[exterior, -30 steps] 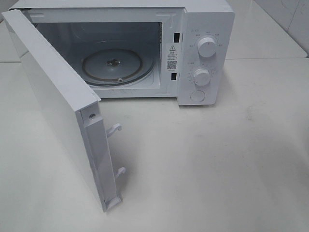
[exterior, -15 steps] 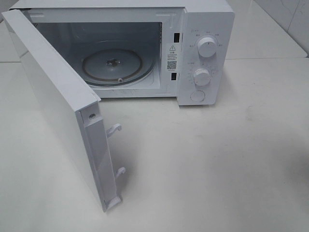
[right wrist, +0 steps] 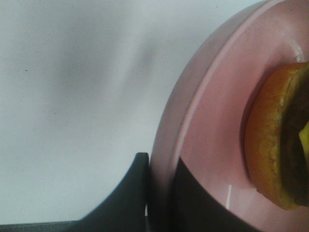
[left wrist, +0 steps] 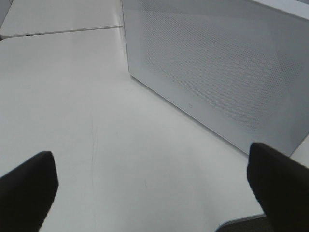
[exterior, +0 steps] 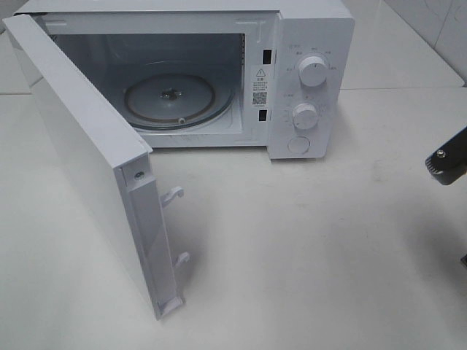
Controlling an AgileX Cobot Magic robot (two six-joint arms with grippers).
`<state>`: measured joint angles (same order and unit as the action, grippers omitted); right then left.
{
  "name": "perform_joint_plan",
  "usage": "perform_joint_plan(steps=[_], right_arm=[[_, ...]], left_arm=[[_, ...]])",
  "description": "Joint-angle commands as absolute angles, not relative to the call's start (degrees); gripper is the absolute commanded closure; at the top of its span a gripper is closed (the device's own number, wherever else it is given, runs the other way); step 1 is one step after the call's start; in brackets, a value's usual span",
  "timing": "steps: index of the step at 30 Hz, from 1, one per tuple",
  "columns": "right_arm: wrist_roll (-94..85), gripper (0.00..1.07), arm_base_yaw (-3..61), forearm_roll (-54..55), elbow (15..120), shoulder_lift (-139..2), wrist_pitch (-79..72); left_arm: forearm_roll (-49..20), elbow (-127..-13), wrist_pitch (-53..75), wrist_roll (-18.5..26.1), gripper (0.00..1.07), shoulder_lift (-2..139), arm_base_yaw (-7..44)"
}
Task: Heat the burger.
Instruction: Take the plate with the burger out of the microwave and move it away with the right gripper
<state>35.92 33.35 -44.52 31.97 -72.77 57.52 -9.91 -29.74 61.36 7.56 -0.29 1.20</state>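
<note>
White surface [exterior: 314,248] fills the lower half of the exterior view, with a white microwave [exterior: 306,80] at upper centre. Its door [exterior: 87,160] swings wide toward lower left, baring the glass turntable [exterior: 169,100]. At the right edge a dark part of the right arm [exterior: 449,157] enters. The right pincer [right wrist: 161,193] is pinching the rim of a pink plate [right wrist: 212,121], which carries the burger [right wrist: 277,140] at the right of the wrist view. The left pincer [left wrist: 149,179] is spread wide, holding nothing, facing the door's outer side.
</note>
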Motion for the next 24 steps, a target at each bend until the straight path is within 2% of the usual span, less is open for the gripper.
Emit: perform_joint_plan(steps=[1,24], right_arm=[[38.16,1.06,33.29,-48.82,32.49,-73.8,59.36],[58.38,1.04,33.29,-52.2,32.49,-94.6,50.42]], left_arm=[[-10.54,-29.62,61.25,7.1,0.07,-1.26,1.03],[-10.54,-29.62,61.25,7.1,0.07,-1.26,1.03]])
